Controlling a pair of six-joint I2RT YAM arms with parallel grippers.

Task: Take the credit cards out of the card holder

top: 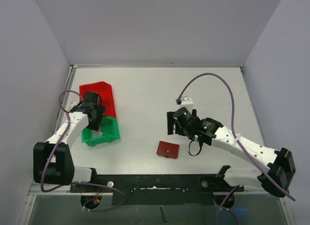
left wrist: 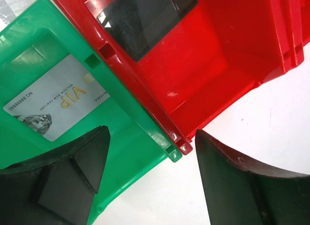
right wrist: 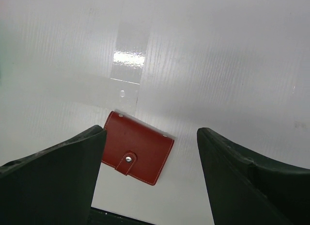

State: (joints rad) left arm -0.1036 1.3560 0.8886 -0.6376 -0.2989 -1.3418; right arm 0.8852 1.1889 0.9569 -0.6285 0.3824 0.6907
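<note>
Progress looks well advanced, judging by where things lie. Two cards are out of the holder (top: 168,149): a pale card (left wrist: 53,101) printed VIP lies flat on the floor of the green bin (left wrist: 29,41), and a black card (left wrist: 140,19) rests in the red bin (left wrist: 218,65) touching it. A second dark flat shape beside the black card may be another, but I cannot tell. The holder sits on the table (top: 145,89), well apart from the bins and near the front edge between the arms. It is folded shut with its tab snapped down, so whether any card is left inside is hidden. The left claw (left wrist: 151,138) hangs over the seam where the bins meet, jaws wide apart, holding nothing. The right claw (right wrist: 150,133) hovers just beyond the holder, also spread wide and empty. If the holder is empty, the job is done. If not, what remains is to unsnap the tab, open the fold and draw out what is inside.
</note>
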